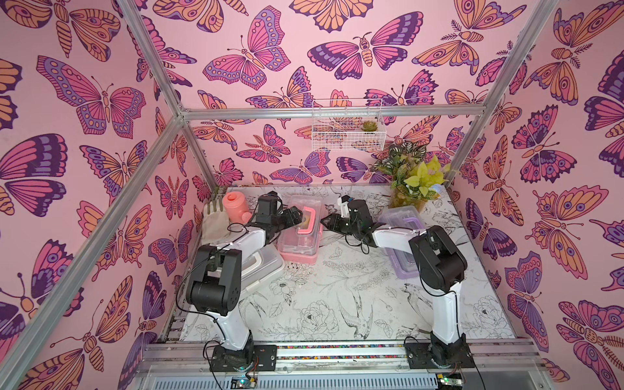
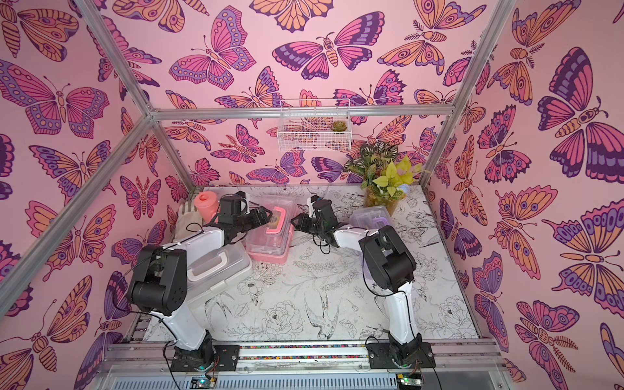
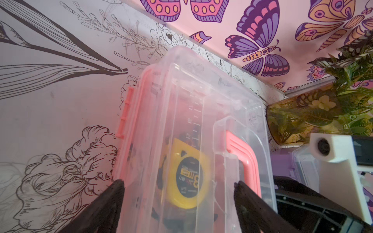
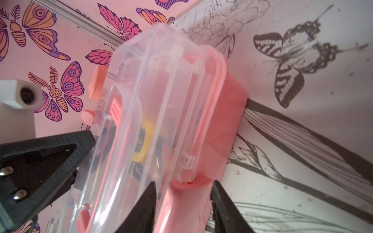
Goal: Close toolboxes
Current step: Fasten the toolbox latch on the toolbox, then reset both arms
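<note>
Toward twelve o'clock on the flower-printed surface (image 1: 337,304), just back of centre, sits the pink toolbox (image 1: 299,243), one of three toolboxes. Its clear lid lies down on the pink base; I cannot tell whether it is fastened. One yellow tape measure (image 3: 185,181) shows through the lid.

Two hands meet at this box. The left hand (image 1: 295,216) comes in from nine o'clock and hangs over the lid beside the pink handle, its jaws spread wide with nothing pinched between them. The right hand (image 4: 183,185) comes in from three o'clock, jaws parted, straddling the pink catch (image 4: 189,181) on the box's side; contact with it cannot be made out.

The white toolbox (image 1: 263,266) lies at eight o'clock under the left arm, lid down and handle flat. The purple toolbox (image 1: 401,216) lies at two o'clock, partly hidden by the right arm, so its lid's state is unclear.

One pink watering can (image 1: 236,206) and one pale glove (image 1: 214,223) stand at ten o'clock, one potted plant (image 1: 412,179) at one o'clock, and one wire basket (image 1: 347,131) hangs on the far wall.
</note>
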